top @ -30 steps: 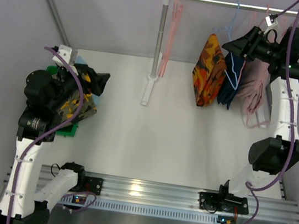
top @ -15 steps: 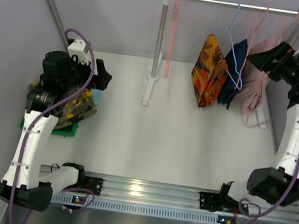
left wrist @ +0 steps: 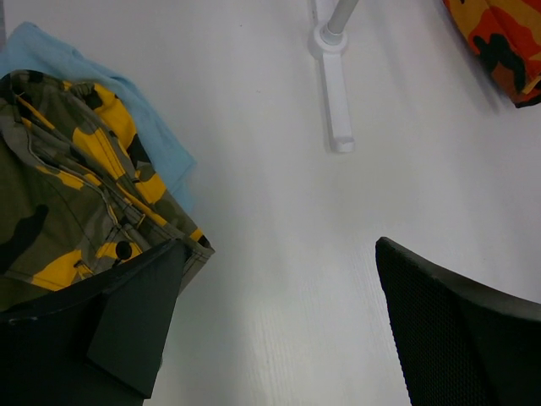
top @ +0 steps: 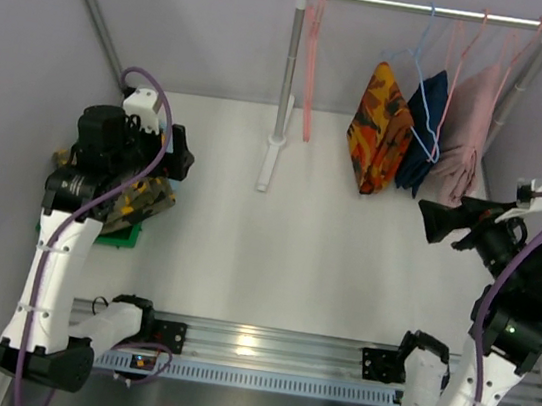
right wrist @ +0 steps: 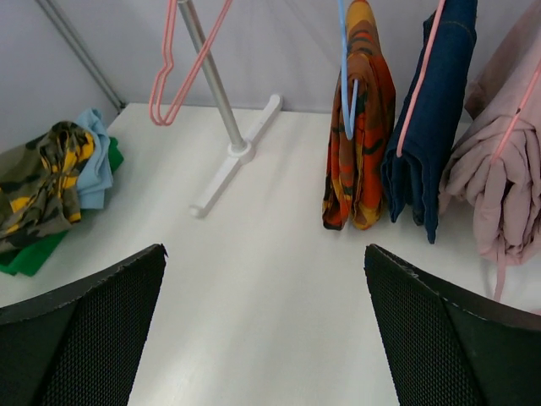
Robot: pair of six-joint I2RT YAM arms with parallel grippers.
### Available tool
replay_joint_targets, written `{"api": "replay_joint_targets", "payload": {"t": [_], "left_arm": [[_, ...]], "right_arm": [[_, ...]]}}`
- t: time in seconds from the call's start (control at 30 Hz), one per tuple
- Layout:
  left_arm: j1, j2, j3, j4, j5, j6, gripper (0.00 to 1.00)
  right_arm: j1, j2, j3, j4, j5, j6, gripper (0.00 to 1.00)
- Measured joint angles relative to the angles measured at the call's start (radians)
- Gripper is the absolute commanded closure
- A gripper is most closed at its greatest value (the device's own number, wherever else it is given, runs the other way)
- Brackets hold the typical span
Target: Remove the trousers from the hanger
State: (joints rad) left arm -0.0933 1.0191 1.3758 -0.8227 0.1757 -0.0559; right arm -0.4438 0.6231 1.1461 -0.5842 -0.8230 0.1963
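Observation:
The yellow, black-blotched trousers [top: 138,203] lie folded in a pile at the table's left edge, on top of the light blue trousers [left wrist: 148,135]. Both also show in the right wrist view, yellow [right wrist: 40,182] and light blue [right wrist: 98,159]. My left gripper [top: 179,154] is open and empty, just right of and above the pile; in its wrist view [left wrist: 279,254] only bare table lies between the jaws. My right gripper [top: 432,222] is open and empty, low at the right, below the hung clothes. Empty pink hangers [top: 314,58] hang at the rail's left end.
The rack [top: 290,64] stands at the back with a white foot [top: 270,162]. On it hang an orange-red patterned pair [top: 378,127], a navy pair [top: 423,134] and a pink garment [top: 465,129]. A green item [top: 117,234] lies under the pile.
My right arm has swung down from the rail to the right middle of the table, leaving the hangers. My left gripper has come down a little.

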Motion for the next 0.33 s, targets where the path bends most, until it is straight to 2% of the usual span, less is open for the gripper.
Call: {"api": "replay_joint_targets", "payload": {"t": [0.33], "left_arm": [[0.000,-0.073,-0.051,-0.002,-0.070,0.002,0.01]], "right_arm": [[0.000,-0.068,-0.089,-0.079,0.000,-0.066,0.00]]}}
